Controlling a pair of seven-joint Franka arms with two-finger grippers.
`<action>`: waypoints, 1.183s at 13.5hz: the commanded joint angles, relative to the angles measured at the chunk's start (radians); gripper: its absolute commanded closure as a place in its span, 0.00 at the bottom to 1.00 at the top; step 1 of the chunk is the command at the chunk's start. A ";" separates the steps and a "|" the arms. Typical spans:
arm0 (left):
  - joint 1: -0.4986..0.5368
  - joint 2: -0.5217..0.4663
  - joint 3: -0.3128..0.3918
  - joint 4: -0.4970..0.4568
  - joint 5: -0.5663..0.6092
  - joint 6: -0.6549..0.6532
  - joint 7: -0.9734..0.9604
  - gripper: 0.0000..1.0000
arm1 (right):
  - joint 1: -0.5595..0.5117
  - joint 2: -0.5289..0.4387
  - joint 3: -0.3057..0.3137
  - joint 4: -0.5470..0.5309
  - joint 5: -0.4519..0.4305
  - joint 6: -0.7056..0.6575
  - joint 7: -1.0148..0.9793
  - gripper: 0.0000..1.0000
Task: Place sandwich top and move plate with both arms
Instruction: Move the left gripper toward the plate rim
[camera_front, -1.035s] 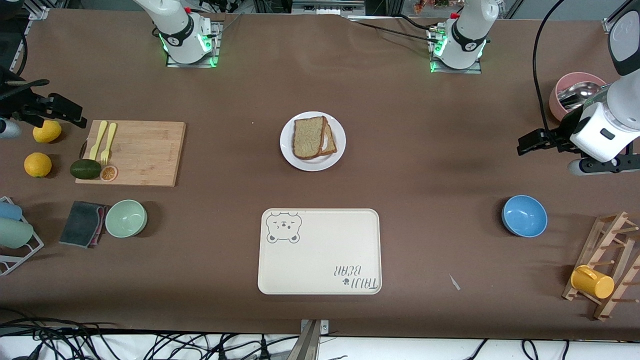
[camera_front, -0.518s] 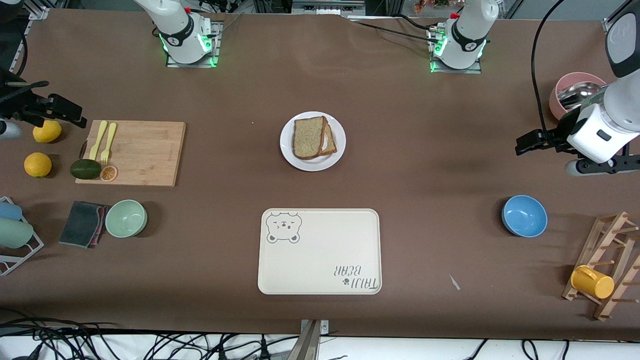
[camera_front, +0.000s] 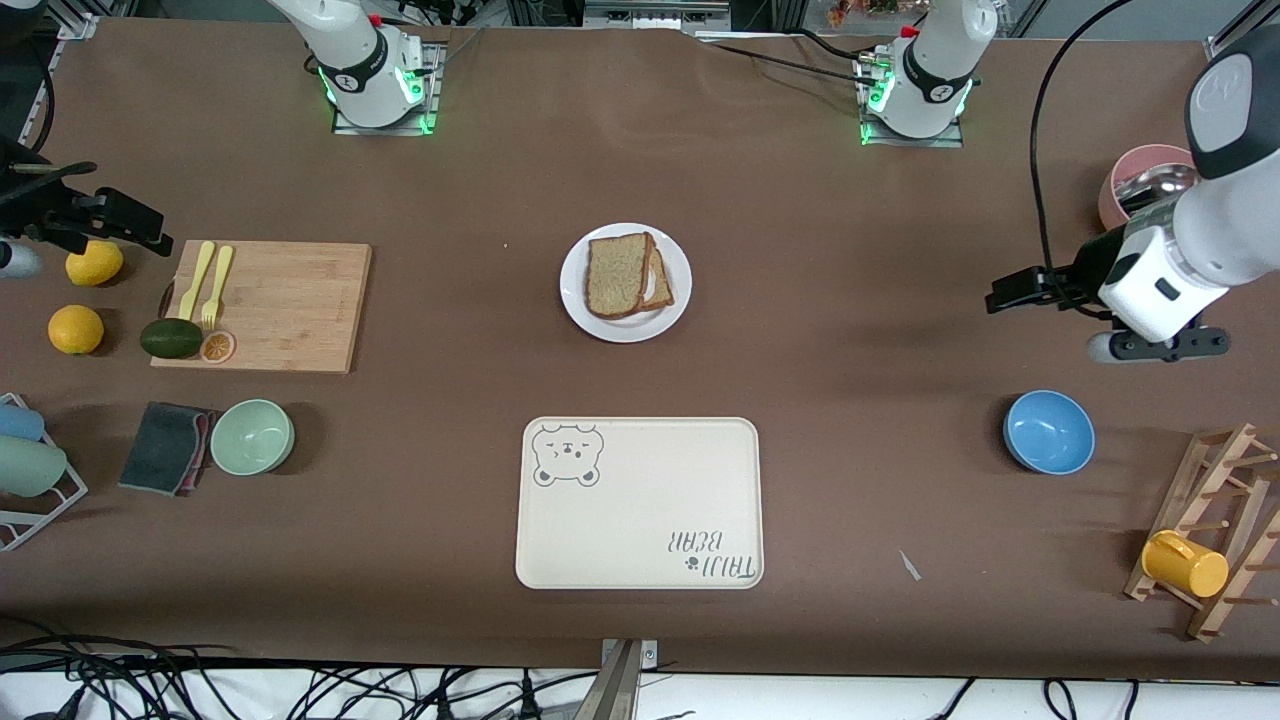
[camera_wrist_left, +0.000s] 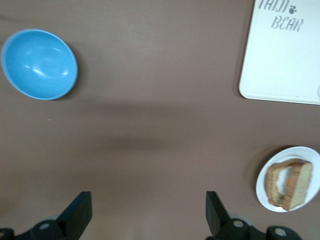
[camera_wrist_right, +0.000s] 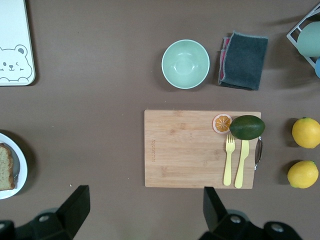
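The sandwich top (camera_front: 613, 275), a speckled tan slice, lies on a second slice on the white plate (camera_front: 577, 303) at the table's middle. In the left wrist view the plate (camera_wrist_left: 263, 192) and its bread (camera_wrist_left: 296, 184) sit off to one side. My left gripper (camera_front: 1005, 295) hangs open and empty over bare brown table toward the left arm's end, its fingers (camera_wrist_left: 80, 212) wide apart. My right gripper (camera_front: 140, 228) waits open and empty beside the cutting board's end, over a lemon (camera_front: 94, 263); its fingers (camera_wrist_right: 77, 205) frame bare table.
A cream bear tray (camera_front: 640, 520) lies nearer the camera than the plate. A blue bowl (camera_front: 1048, 432), pink bowl (camera_front: 1120, 200) and wooden rack with yellow mug (camera_front: 1185, 565) stand at the left arm's end. Cutting board (camera_front: 290, 305), green bowl (camera_front: 252, 437), cloth (camera_front: 165, 447) at the right arm's.
My left gripper has swung in from the table's end toward the plate, staying open. The right arm has barely moved. The bread and plate are unmoved.
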 joint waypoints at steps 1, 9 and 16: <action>0.013 0.044 -0.001 0.003 -0.135 0.003 0.014 0.00 | -0.018 -0.026 0.015 -0.024 -0.002 -0.015 -0.016 0.00; 0.013 0.112 -0.001 -0.133 -0.426 0.066 0.132 0.00 | -0.018 -0.019 0.014 -0.025 0.002 -0.023 -0.015 0.00; -0.001 0.102 -0.025 -0.382 -0.726 0.284 0.431 0.00 | -0.018 -0.014 0.002 -0.024 0.020 -0.034 -0.015 0.00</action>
